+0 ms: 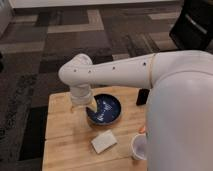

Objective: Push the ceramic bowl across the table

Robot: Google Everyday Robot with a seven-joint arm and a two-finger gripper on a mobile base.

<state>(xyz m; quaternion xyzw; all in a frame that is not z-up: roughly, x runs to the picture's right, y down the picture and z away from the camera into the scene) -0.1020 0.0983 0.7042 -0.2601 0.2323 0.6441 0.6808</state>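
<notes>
The ceramic bowl (pixel 105 110), glossy dark blue with whitish streaks inside, sits on the light wooden table (pixel 65 140) near its middle back. My white arm reaches in from the right and bends down at the bowl's left rim. The gripper (pixel 92 105) hangs below the wrist, right at the bowl's left edge, with a pale finger (pixel 93 104) well above the rim. Most of the gripper is hidden by the wrist.
A whitish rectangular sponge (pixel 103 141) lies in front of the bowl. A small white cup (pixel 139 146) stands at the front right, with a bit of orange beside it. A dark flat object (pixel 143 96) lies behind right. Patterned carpet surrounds the table.
</notes>
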